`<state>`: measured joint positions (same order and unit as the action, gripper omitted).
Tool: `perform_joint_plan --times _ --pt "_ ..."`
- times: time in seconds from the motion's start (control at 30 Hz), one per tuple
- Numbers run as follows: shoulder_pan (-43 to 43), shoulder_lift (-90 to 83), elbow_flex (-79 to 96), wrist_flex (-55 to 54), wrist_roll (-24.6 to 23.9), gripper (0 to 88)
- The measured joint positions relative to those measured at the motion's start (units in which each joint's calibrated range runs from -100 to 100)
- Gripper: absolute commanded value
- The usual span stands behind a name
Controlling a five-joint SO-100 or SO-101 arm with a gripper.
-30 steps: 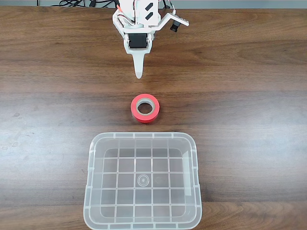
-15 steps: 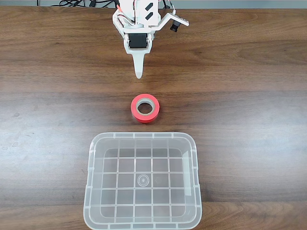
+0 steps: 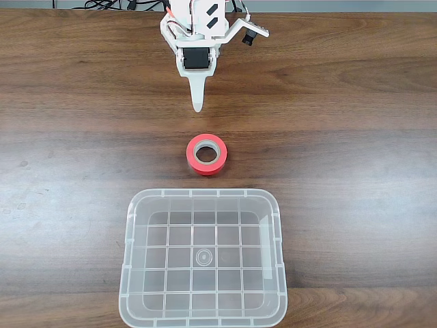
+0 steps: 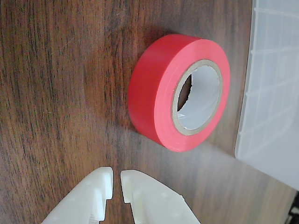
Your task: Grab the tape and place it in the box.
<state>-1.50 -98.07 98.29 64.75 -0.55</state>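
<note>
The tape (image 3: pixel 207 168) is a red-orange roll with a pale core, lying flat on the wooden table at mid-frame in the fixed view. The box (image 3: pixel 204 194), a clear plastic tub with a grid bottom, stands just below it, nearer the front edge, with nothing inside. My gripper (image 3: pixel 197 104) hangs above the table beyond the tape, its white fingers together and pointing toward the roll, holding nothing. In the wrist view the tape (image 4: pixel 154 93) lies ahead of the gripper (image 4: pixel 116 179), whose tips show only a thin slit between them, and the box (image 4: pixel 275 93) is at the right edge.
The dark wooden table (image 3: pixel 355 157) stretches wide on both sides of the tape and box. Black cables (image 3: pixel 116 5) lie along the far edge behind the arm's base.
</note>
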Motion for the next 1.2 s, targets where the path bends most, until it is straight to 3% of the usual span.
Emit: perform_joint_plan --times 0.27,0.9,1.2 --pt "0.0 0.0 -0.36 0.0 0.0 1.3" --pt "0.0 0.17 -20.67 0.0 0.0 1.2" --pt "0.0 22.52 -42.06 0.0 0.0 1.2"
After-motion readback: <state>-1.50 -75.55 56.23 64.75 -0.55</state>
